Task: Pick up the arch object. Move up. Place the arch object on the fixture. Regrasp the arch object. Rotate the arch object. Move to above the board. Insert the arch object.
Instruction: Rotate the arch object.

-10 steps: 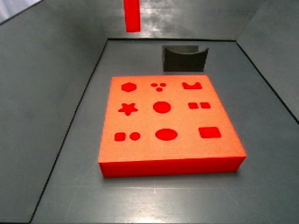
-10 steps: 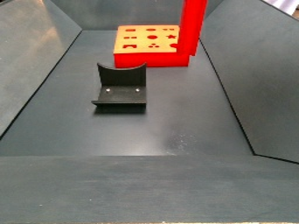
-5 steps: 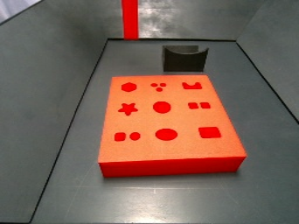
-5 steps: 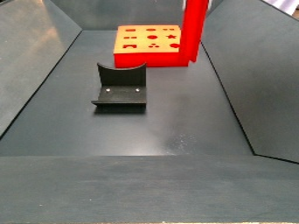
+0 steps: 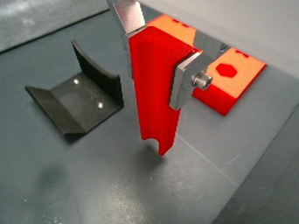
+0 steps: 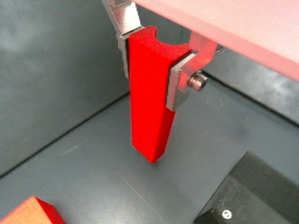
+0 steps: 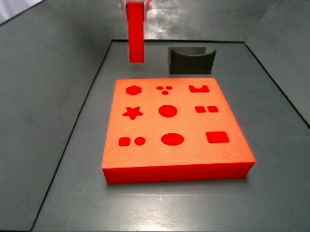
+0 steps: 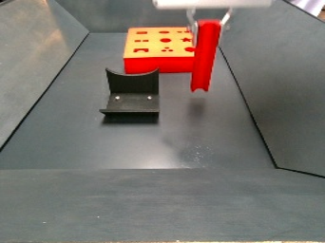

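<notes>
The arch object (image 8: 204, 59) is a slim bright red bar hanging upright, with the notch at its upper end (image 6: 152, 96). My gripper (image 5: 158, 48) is shut on that upper end, with one silver finger (image 5: 187, 77) flat against each side. In a side view the gripper (image 8: 206, 17) shows at the top of the frame. The bar (image 7: 136, 32) hangs beside the dark fixture (image 7: 190, 60), just beyond the board's far edge, with its lower end a little above the floor. The fixture (image 8: 131, 95) stands bare. The red-orange board (image 7: 176, 127) lies flat with its cutouts facing up.
Grey sloping walls (image 8: 38, 66) close in the dark floor (image 8: 165, 142) on both sides. The board (image 5: 229, 75) and fixture (image 5: 76, 92) lie on opposite sides of the hanging bar. Open floor stretches from the fixture to the near end of the bin.
The arch object has come down steadily in both side views, still upright in the shut gripper. The gripper now shows at the top of a side view. Board and fixture have not moved.
</notes>
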Controlling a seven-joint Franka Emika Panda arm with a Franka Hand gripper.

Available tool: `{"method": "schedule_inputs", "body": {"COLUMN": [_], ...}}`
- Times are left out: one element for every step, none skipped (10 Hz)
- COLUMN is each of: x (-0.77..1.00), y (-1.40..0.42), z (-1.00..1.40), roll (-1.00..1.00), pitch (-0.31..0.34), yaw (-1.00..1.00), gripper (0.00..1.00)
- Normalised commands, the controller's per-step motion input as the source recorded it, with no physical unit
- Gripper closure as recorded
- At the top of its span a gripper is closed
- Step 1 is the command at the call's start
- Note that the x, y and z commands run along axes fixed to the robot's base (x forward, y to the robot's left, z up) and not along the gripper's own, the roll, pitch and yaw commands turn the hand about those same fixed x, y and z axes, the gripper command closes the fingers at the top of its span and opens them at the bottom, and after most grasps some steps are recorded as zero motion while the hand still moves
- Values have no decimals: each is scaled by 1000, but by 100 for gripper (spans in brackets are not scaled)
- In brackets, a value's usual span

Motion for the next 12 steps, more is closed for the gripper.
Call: {"method": "schedule_inputs", "body": {"x": [11,10,8,0,0,-4,-44,-42,-22,-4,8,0], "y": [24,24,23,0,0,0,0,1,3,5,6,83], "z": [-536,-370,-207,0,1000,1000,1000,897,665,420,237,0], "roll": [-186,-186,-186,13,8,7,1,-2,-4,-6,-8,-1], "pitch": [-63,-67,-72,-56,-50,-45,14,34,52,68,85,8], "yaw": [-47,-46,-46,-45,-34,-34,-31,-31,-30,-30,-30,1000], "gripper": [100,100,100,0,0,0,0,0,0,0,0,0]}}
